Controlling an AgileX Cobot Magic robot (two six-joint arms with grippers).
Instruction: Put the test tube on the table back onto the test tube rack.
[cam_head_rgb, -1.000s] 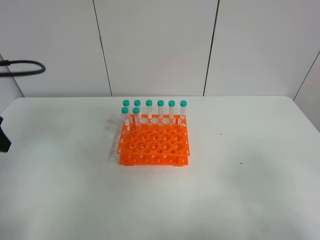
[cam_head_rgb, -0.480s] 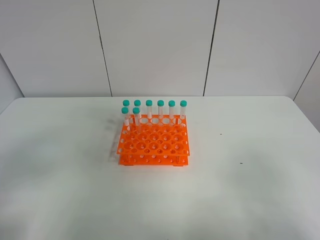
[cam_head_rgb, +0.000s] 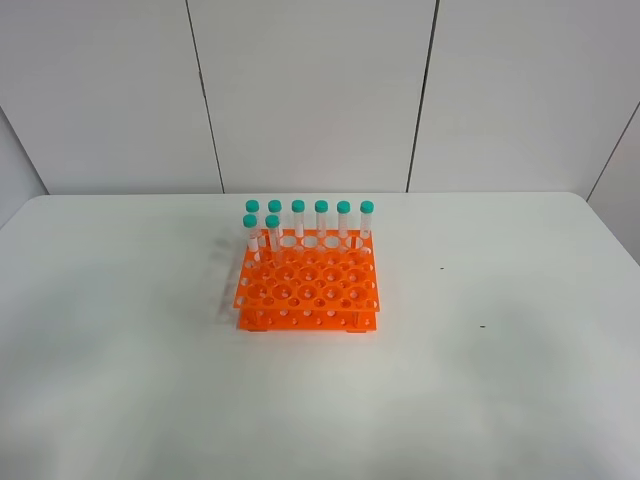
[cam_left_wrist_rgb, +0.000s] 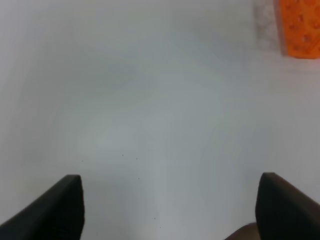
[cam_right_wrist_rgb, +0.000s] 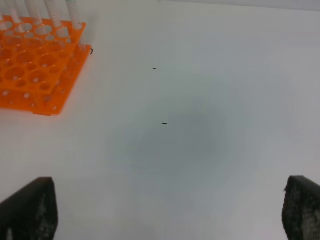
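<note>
An orange test tube rack (cam_head_rgb: 308, 288) stood near the middle of the white tabletop (cam_head_rgb: 500, 400), eight teal-capped tubes upright in its holes: six filling the far row and two in the second row at the left end, where the holes kept each cap up and tip down. No tube lay loose on the tabletop in any view, which suggested the job was done. The left gripper (cam_left_wrist_rgb: 170, 210) hung wide open and empty over bare tabletop, well clear of the rack. The right gripper (cam_right_wrist_rgb: 170, 212), equally spread and empty, hovered beside the rack, apparently parked out of the way.
</note>
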